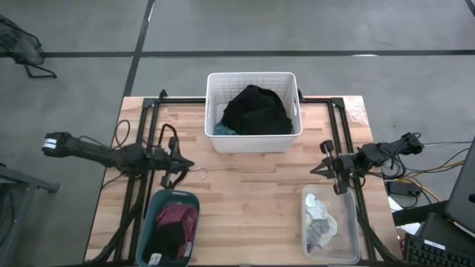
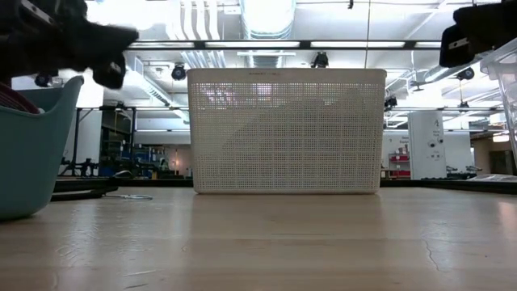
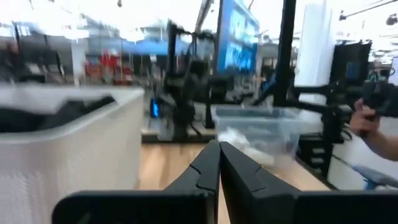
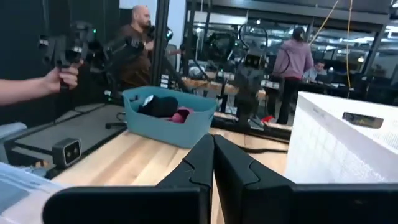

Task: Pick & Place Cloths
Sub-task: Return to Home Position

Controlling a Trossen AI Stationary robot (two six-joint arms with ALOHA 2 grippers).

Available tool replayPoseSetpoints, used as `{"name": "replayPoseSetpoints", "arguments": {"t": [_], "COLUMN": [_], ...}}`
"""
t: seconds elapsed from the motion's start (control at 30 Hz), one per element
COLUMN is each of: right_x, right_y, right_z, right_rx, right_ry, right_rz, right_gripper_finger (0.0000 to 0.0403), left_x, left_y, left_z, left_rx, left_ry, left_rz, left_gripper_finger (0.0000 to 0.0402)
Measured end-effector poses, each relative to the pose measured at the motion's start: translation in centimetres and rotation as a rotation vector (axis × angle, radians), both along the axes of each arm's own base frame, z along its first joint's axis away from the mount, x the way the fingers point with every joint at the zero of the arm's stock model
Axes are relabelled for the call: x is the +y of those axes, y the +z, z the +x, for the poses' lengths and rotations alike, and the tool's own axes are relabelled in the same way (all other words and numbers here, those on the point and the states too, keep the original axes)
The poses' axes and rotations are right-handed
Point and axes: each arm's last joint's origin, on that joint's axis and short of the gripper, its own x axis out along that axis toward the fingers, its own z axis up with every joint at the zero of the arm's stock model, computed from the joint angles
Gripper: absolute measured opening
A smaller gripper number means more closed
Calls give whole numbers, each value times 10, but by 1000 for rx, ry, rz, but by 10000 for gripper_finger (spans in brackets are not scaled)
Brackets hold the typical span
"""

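Note:
A white slatted basket (image 1: 253, 111) stands at the table's far middle with a large black cloth (image 1: 256, 110) heaped in it and a bit of teal cloth (image 1: 223, 129) at its near left corner. A teal tub (image 1: 169, 226) at the near left holds maroon-pink (image 1: 178, 216) and black pieces. A clear bin (image 1: 329, 224) at the near right holds grey and white pieces (image 1: 319, 219). My left gripper (image 1: 190, 165) hovers shut above the table beyond the tub. My right gripper (image 1: 318, 170) hovers shut beyond the clear bin. Neither touches any cloth.
Bare wooden table lies between the basket, tub and clear bin. A thin wire hook (image 1: 199, 171) lies near my left gripper. Black frame rails run along both table sides. A person's hand (image 4: 62, 76) holding a device and other people show beyond the table.

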Motion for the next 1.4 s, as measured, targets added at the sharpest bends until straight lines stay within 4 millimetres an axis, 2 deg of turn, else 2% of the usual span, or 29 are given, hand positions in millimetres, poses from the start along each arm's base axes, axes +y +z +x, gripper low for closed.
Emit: {"name": "replayPoseSetpoints", "arguments": {"t": [0.17, 0.5, 1.4], "right_x": [0, 0, 1], "right_y": [-4, -6, -7], "right_z": [0, 0, 2], "right_rx": [33, 44, 60], "right_ry": [-1, -2, -1], "right_rz": [-16, -37, -48], "right_gripper_finger": [8, 8, 9], "left_x": [2, 3, 3], "left_y": [5, -4, -6], "left_z": [-11, -22, -22], "left_rx": [-76, 14, 33], "left_ry": [17, -7, 1], "left_rz": [20, -66, -64], "left_gripper_finger": [14, 16, 18]}}
